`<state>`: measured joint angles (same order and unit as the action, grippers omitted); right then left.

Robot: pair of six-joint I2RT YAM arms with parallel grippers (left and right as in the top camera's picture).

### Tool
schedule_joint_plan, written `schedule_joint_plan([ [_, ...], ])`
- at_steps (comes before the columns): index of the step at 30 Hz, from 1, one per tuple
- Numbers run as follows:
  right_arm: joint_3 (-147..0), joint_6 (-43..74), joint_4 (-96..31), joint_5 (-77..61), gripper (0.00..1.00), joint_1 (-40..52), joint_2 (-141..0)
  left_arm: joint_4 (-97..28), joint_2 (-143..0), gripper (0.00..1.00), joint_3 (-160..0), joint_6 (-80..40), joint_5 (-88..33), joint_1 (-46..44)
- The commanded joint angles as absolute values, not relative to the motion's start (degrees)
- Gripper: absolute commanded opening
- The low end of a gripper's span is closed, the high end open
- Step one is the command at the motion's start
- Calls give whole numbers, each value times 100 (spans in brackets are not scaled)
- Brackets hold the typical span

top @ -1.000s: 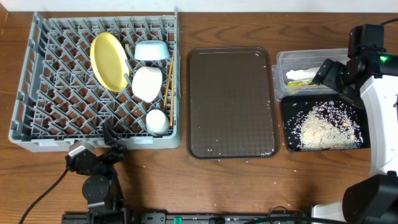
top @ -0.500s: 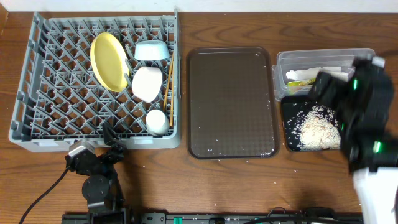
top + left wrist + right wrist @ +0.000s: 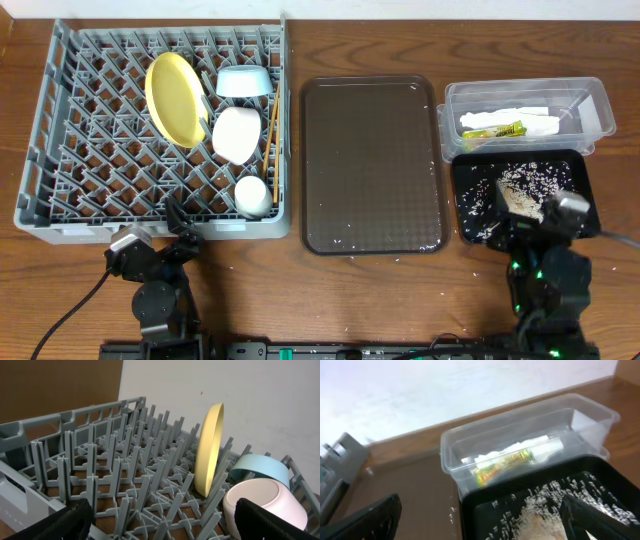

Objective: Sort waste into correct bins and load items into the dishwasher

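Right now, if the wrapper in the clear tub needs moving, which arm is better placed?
Right. The right tool, open, sits at the near edge of the black tray, facing the tub and wrapper; the left tool faces the rack, across the table.

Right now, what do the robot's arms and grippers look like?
Both arms are mostly black with rounded joints. The left arm has a silver-grey block near its wrist and a thin black cable trailing away. The right arm has a pale grey block and small green lights. The left gripper and right gripper each have two black fingers.
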<state>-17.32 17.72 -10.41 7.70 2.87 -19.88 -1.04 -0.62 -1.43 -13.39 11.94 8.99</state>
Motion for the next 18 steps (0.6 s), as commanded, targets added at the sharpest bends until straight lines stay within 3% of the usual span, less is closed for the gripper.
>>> schedule_joint_plan([
  [1,-1282,1710,-757,744,99,346,-1559,-298,-23,91,-23,-1249,1201,930],
  [11,-67,1839,123,720,99,346,-460,-298,-23,91,-23,-1249,1201,930],
  [18,-32,1785,-388,705,99,344,-34,-298,-23,91,-23,-1249,1201,930],
])
